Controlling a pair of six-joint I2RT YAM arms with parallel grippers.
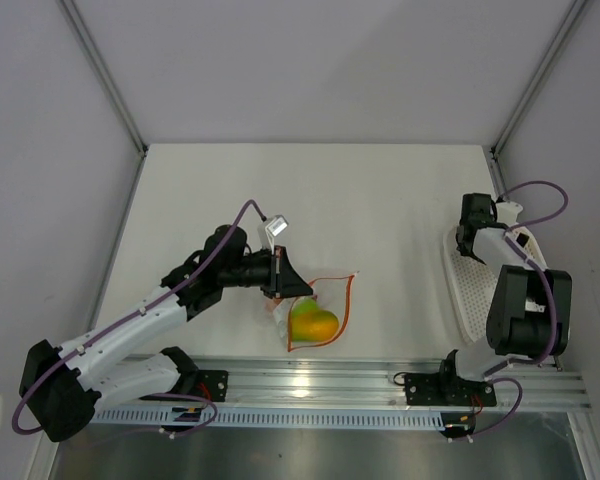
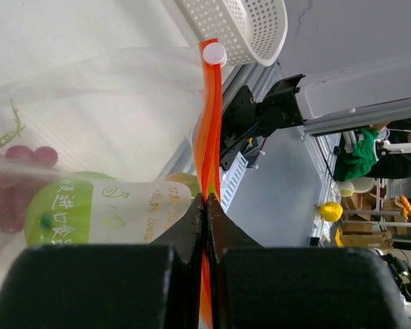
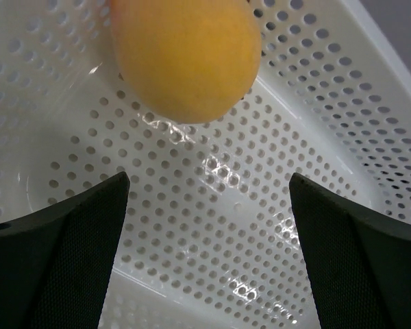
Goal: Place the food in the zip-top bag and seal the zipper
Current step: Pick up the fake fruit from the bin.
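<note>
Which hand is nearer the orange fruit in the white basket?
Right. The right hand hangs open close above the orange fruit; the left hand is far off, shut on the zipper.

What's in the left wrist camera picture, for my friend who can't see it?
The black left gripper is pinched shut on the thin orange-red zipper strip of a clear crinkly plastic bag; a small round white tab sits further along it. Inside the bag are dark red toy grapes and a lime-green printed piece. A white perforated plastic basket shows beyond.
</note>
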